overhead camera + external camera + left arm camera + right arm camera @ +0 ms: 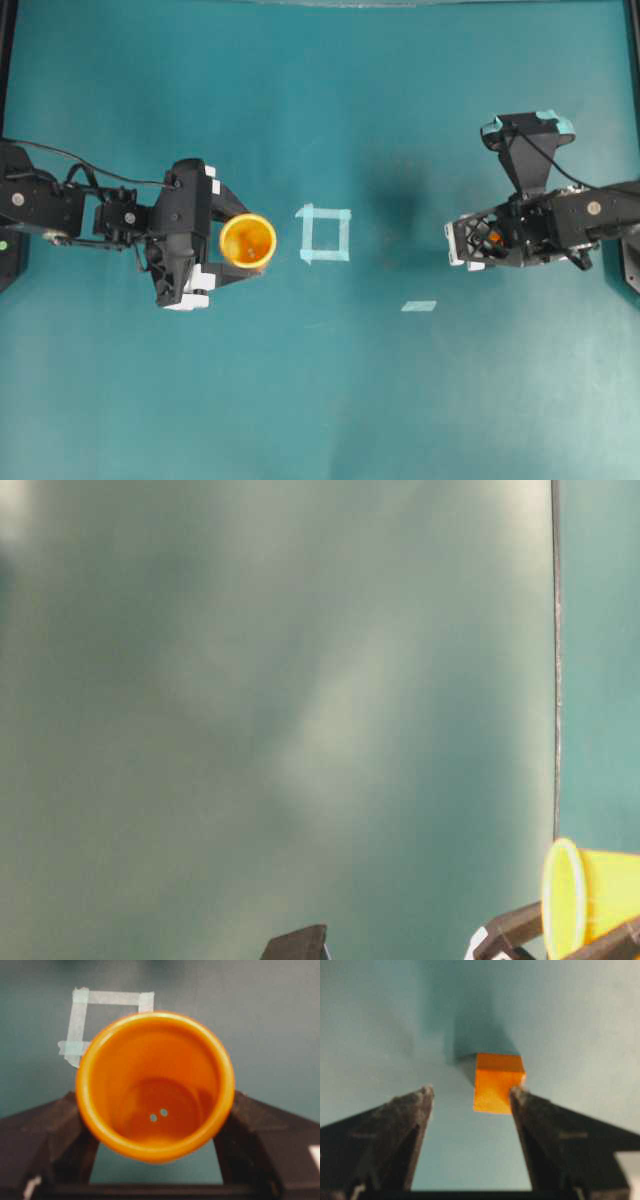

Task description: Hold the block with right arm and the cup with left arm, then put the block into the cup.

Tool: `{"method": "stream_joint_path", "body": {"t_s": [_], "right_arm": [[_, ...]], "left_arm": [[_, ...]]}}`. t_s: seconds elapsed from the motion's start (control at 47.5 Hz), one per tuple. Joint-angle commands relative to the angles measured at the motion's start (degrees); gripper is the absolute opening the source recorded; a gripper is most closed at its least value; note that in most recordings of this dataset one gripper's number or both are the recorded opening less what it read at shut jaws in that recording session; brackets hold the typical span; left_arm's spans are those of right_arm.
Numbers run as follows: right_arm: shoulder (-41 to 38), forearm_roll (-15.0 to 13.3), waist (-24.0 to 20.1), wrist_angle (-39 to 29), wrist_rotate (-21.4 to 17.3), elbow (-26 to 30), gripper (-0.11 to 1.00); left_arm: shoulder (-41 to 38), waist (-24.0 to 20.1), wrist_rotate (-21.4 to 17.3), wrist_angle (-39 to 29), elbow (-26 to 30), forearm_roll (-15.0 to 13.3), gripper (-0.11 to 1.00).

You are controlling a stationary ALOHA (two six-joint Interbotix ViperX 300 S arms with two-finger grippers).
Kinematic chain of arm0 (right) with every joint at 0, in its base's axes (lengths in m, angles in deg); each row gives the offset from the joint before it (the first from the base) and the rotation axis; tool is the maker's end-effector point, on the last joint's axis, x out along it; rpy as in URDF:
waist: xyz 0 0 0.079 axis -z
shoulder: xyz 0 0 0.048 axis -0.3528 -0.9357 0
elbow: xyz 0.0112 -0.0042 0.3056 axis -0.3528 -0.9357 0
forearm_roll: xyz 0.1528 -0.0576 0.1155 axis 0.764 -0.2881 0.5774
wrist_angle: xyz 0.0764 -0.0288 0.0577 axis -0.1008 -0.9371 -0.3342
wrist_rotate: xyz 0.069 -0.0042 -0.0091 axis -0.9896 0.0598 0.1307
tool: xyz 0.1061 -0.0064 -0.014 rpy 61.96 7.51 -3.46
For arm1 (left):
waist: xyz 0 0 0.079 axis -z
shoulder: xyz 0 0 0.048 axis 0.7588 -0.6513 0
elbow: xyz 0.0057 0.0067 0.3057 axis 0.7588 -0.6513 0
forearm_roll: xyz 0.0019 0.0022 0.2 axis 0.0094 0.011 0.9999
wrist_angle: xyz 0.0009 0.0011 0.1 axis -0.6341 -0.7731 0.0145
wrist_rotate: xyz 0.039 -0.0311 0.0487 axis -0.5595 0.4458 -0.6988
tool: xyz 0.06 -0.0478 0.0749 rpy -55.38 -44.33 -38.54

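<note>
Block (498, 1083) sits between your wide-open right jaws, seemingly touching one fingertip (521, 1097); centre before closing, while your left jaws grip the cup (155, 1085).

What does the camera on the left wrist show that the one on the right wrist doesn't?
Only the left wrist view shows the cup, seen straight down its open mouth and held between the left gripper fingers, with nothing inside it. Behind it lies a pale tape square.

Only the right wrist view shows the block, resting on the surface ahead of the right gripper, whose jaws stand wide apart; the block sits off-centre, against the tip of the finger on the right of that view.

Both show the teal table and dark gripper fingers.
</note>
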State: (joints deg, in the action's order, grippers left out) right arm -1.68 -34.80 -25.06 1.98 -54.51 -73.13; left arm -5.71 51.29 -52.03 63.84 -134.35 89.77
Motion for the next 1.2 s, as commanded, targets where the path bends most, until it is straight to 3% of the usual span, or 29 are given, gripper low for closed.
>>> {"method": "stream_joint_path", "body": {"t_s": [0.0,0.4,0.759,0.969,1.18], "right_arm": [[0.44,-0.26,-0.18,-0.44,0.0,1.05,0.65],[0.97,-4.22,-0.26,-9.84,0.0,4.92,0.65],[0.97,-3.96,-0.26,-9.32,-0.09,2.99,0.65],[0.35,-3.6,-0.35,-5.19,-0.18,1.41,0.65],[-1.41,-3.6,-0.53,-2.72,-2.55,1.14,0.65]], "left_arm": [[0.88,0.09,-0.09,0.26,0.79,0.09,0.63],[0.88,0.09,-0.09,0.26,0.88,0.09,0.63],[0.88,0.09,-0.09,0.18,0.79,0.09,0.63],[0.88,0.09,-0.09,0.26,0.88,0.09,0.63],[0.88,0.09,-0.09,0.26,0.88,0.09,0.63]]}}
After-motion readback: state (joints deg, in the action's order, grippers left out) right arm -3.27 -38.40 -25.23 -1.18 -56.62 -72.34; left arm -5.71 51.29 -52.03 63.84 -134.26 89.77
